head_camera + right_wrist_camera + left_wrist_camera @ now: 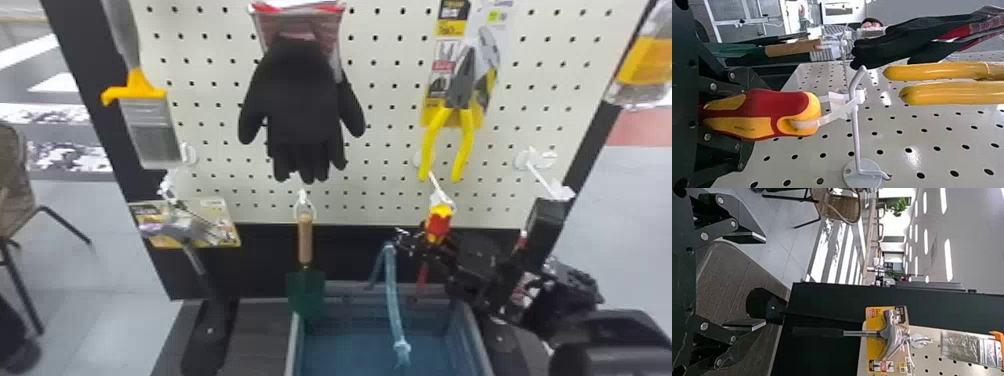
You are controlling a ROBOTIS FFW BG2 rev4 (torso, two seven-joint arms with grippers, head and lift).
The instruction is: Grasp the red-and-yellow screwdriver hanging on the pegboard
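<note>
R gripper pinches red-&-yellow hard-handled screwdriver btwn its fingers; the driver hangs upright in front of the off-white pegboard, handle end looped w/ a white strap to a white metal hook, just below yellow-handled pliers. L gripper has jaws spread, nr black-handled metal claw hammer on yellow card.

Pegboard with gloves, pliers, screwdriver

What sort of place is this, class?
Probably an indoor showroom or demonstration space: packaged pliers, a carded hammer and gloves hang on a pegboard, with ceiling lights in rows beyond.
</note>
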